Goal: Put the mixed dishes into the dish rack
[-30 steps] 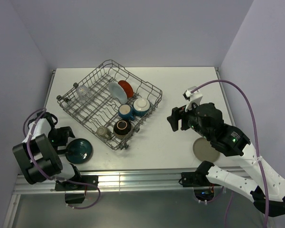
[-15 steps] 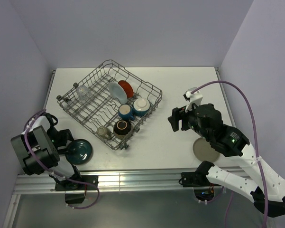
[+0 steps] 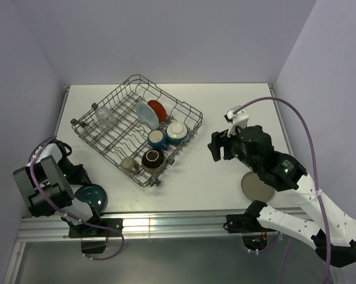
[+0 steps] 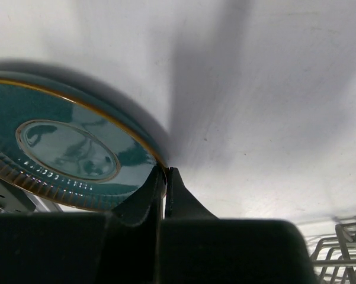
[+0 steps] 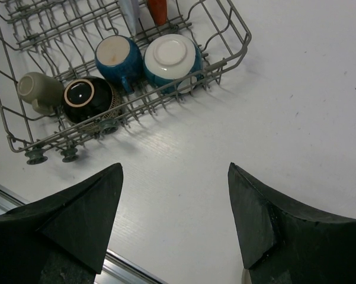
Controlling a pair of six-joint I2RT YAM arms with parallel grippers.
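The left jaws were pinched on the rim of the teal plate (image 4: 65,151), with only the thin edge caught between them. This hold was judged to have been chosen because a flat plate offers no other purchase, and because an edge grip allows it to be stood between tines. The plate was seen tilted at the near left corner of the tabletop (image 3: 225,106), well apart from the dish rack (image 3: 115,139).

The right jaws were spread wide with nothing between them, hovering over bare tabletop to the right of the rack, probably kept clear until needed. A beige plate (image 3: 255,188) lay flat beneath that arm, partly hidden and not yet loaded.

In the rack, a pale blue-white plate (image 3: 144,112) and a red-orange plate (image 3: 157,109) were stood on edge. A blue cup (image 5: 115,56), an upturned blue cup (image 5: 169,56), a dark bowl (image 5: 86,97) and a beige cup (image 5: 35,89) were set along the near side. A clear glass (image 3: 104,114) lay at the far left end.
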